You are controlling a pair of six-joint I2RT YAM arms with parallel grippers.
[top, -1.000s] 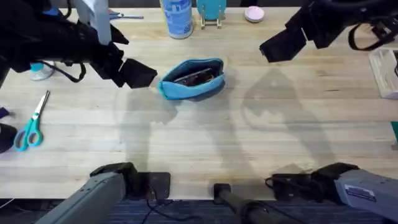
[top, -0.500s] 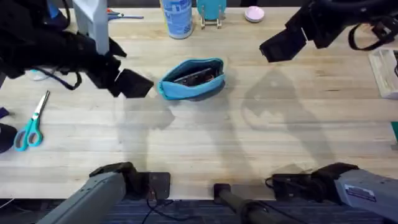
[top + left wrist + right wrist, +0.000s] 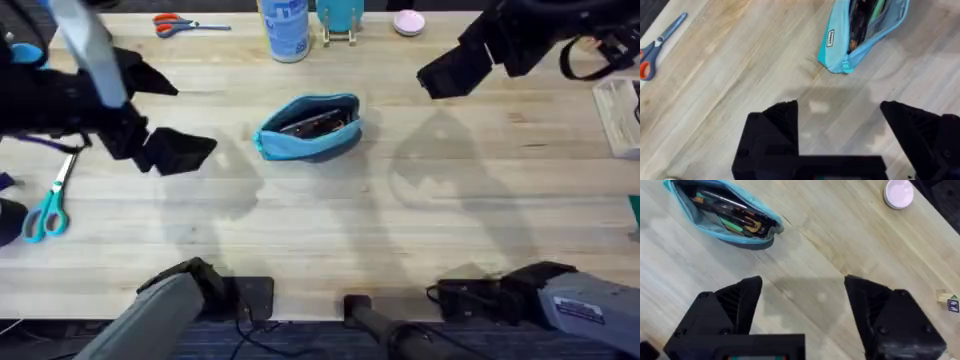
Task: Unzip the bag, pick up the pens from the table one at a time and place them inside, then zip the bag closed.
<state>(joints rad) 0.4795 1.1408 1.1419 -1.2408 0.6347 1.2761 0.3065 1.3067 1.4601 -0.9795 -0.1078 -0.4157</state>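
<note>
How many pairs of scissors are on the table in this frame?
2. Orange-handled scissors lie at the table's far edge, left of the blue-and-white container. Teal-handled scissors lie near the left edge. The left arm could hide others.

Both arms are black with grey base links at the overhead frame's bottom. The left gripper (image 3: 839, 135) and right gripper (image 3: 802, 305) have blocky matte-black fingers. A white label marks the right base.

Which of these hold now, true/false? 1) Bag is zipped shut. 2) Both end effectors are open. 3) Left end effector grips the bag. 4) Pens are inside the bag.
1) False: the bag gapes open along its zipper.
2) True: the left end effector and the right end effector are both open and empty.
3) False: it hangs apart from the bag, over the bare table.
4) True: pens lie inside.
</note>
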